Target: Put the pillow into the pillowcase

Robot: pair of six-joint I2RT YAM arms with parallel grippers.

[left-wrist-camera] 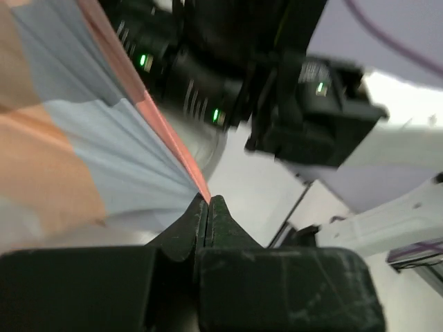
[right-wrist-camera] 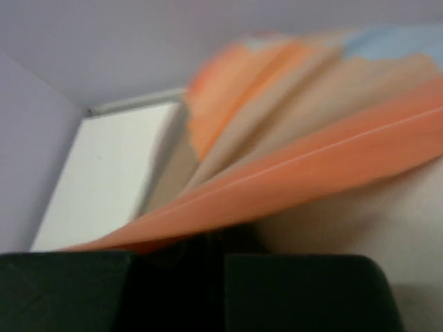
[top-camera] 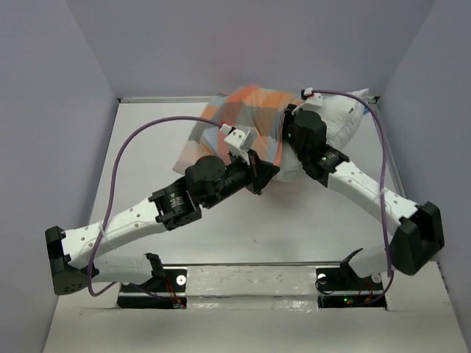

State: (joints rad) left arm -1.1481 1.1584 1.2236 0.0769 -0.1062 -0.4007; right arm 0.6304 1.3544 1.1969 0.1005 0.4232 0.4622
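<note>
The checked pillowcase (top-camera: 243,118) is held up bunched above the back of the table, partly over the white pillow (top-camera: 342,118), whose bare end sticks out toward the back right corner. At the case's near edge my left gripper (top-camera: 271,170) is shut on its orange hem. In the left wrist view the fingertips (left-wrist-camera: 208,200) pinch that thin hem, and the pillowcase (left-wrist-camera: 83,152) fans away to the left. My right gripper (top-camera: 285,114) sits farther back on the cloth. In the right wrist view its jaws (right-wrist-camera: 208,238) are in plain view below an orange fold of the pillowcase (right-wrist-camera: 311,166) that runs into them.
Lilac walls close in the table on the left, back and right, with the back wall (top-camera: 243,44) just behind the bundle. The right arm (left-wrist-camera: 228,83) hangs close to the left gripper. Purple cables (top-camera: 118,169) loop off both arms.
</note>
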